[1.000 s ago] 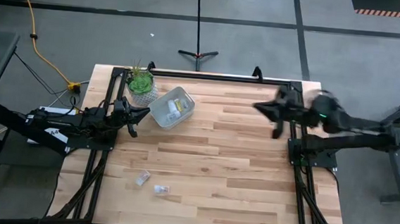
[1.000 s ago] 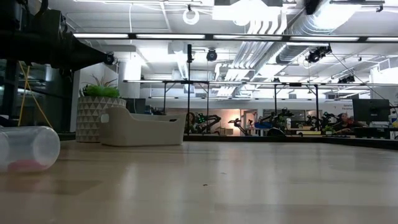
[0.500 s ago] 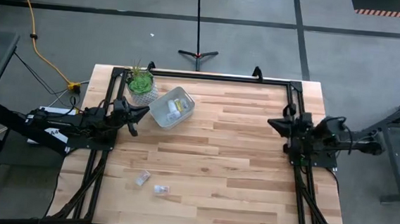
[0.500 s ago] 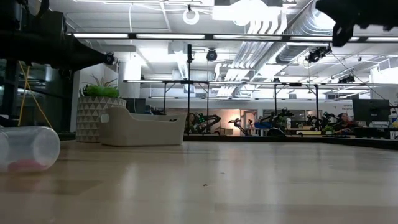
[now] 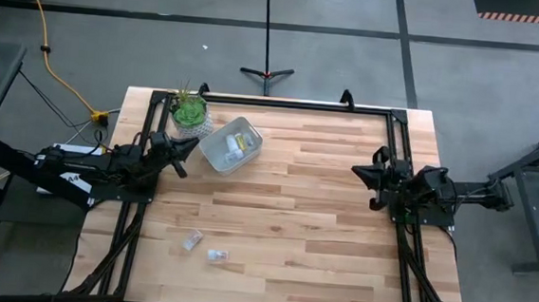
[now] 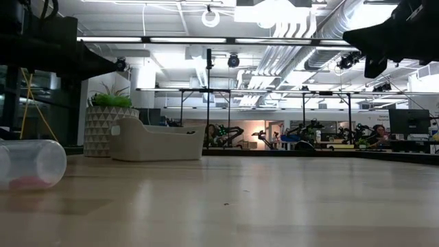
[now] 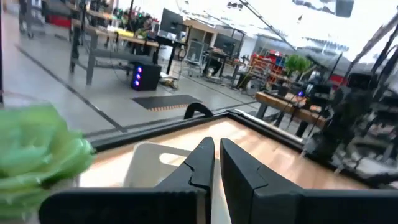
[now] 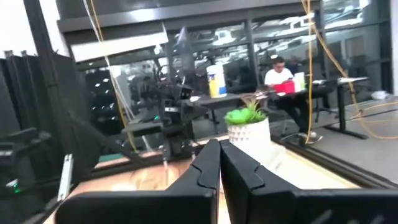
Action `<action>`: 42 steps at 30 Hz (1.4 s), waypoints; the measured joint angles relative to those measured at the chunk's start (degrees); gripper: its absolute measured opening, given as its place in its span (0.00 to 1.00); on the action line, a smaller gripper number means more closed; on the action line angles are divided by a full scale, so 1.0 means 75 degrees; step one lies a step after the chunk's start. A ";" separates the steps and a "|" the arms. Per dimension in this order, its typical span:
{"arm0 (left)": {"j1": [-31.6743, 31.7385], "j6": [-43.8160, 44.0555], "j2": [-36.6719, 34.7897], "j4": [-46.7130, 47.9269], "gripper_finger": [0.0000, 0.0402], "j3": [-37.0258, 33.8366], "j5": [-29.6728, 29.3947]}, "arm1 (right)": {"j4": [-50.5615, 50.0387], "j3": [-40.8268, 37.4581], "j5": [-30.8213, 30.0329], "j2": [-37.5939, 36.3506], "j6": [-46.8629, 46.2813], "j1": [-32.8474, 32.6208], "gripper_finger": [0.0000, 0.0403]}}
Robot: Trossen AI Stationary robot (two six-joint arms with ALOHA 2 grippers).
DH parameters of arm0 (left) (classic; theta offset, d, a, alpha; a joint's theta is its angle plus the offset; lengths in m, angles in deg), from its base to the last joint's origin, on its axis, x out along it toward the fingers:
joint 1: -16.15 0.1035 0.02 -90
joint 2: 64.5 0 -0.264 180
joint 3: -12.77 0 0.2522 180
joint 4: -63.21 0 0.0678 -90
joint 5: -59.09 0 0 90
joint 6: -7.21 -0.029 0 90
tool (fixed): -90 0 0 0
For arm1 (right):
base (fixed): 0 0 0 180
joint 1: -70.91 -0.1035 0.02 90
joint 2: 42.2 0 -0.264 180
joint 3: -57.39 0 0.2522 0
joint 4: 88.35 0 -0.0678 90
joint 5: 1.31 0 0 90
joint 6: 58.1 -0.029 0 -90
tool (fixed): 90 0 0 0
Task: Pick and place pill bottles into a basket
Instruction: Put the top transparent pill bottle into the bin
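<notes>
The pale basket [image 5: 230,144] stands at the table's far left beside the plant, with at least one pill bottle [image 5: 238,144] lying inside it. Two more pill bottles [image 5: 192,240] [image 5: 217,255] lie on their sides near the left front; one shows large in the low view [image 6: 31,163]. My left gripper [image 5: 182,154] is slightly open and empty, just left of the basket, which also shows in the left wrist view [image 7: 155,163]. My right gripper [image 5: 367,176] is shut and empty, above the table's right side, high in the low view [image 6: 377,48].
A green plant in a pale patterned pot [image 5: 189,114] stands at the far left corner, right behind the basket [image 6: 158,140]. A black frame [image 5: 282,102] runs along the table's far and side edges. The bare wood [image 5: 293,219] between the arms is open.
My right gripper has swung back from the far right part of the table toward the near edge and come down; it now hangs lower in the low view. It stays shut. The bottles and the basket have not moved.
</notes>
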 joint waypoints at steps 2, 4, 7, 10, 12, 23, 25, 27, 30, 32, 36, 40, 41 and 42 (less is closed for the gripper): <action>0.0000 0.0391 0.0000 0.0013 0.16 0.0000 0.0000 | 0.0000 0.0000 -0.0131 0.0003 0.0094 0.0000 0.00; -0.0003 0.0667 0.0000 0.0020 0.17 0.0000 0.0000 | 0.0039 0.0000 -0.0390 0.0003 0.0069 0.0000 0.01; 0.0000 0.0821 0.0000 0.0023 0.22 0.0003 0.0070 | 0.0029 -0.0001 -0.0665 0.0003 0.0032 0.0000 0.01; 0.0000 0.1284 0.0000 0.0192 0.33 0.0060 0.0308 | -0.0025 -0.0003 -0.0886 0.0003 -0.0055 0.0000 0.01; -0.0001 0.1437 0.0070 0.0249 0.43 0.0228 0.0659 | -0.0071 -0.0003 -0.1134 0.0003 -0.0407 0.0000 0.01; -0.0003 0.2451 0.0763 -0.1310 0.59 0.1896 0.1859 | -0.0852 -0.0006 -0.1624 0.0005 -0.1367 0.0000 0.02; -0.0003 0.2409 0.1206 -0.1244 0.57 0.2495 0.2324 | -0.0968 -0.0006 -0.1711 0.0005 -0.1366 0.0000 0.01; -0.0003 0.2404 0.1860 -0.1087 0.55 0.3210 0.3092 | -0.1068 -0.0006 -0.1851 0.0005 -0.1364 0.0000 0.01; -0.0004 0.2454 0.3031 0.0350 0.52 0.4507 0.4701 | -0.1189 -0.0006 -0.2140 0.0013 -0.1364 0.0003 0.00; -0.0009 0.2568 0.3841 0.1675 0.50 0.5445 0.5297 | -0.1191 -0.0006 -0.2260 0.0016 -0.1334 0.0003 0.01; -0.0003 0.2957 0.5211 0.4830 0.46 0.7197 0.6074 | -0.1201 -0.0006 -0.2263 0.0014 -0.1295 0.0003 0.01; -0.0006 0.4291 0.6416 0.7684 0.44 0.8475 0.6491 | -0.1210 -0.0006 -0.2262 0.0014 -0.1297 0.0003 0.01; -0.0003 0.4710 0.6666 0.8255 0.44 0.8692 0.6634 | -0.1214 -0.0008 -0.2262 0.0014 -0.1294 0.0003 0.01; -0.0002 0.5151 0.6894 0.8813 0.44 0.8866 0.6838 | -0.1216 -0.0009 -0.2262 0.0014 -0.1294 0.0003 0.01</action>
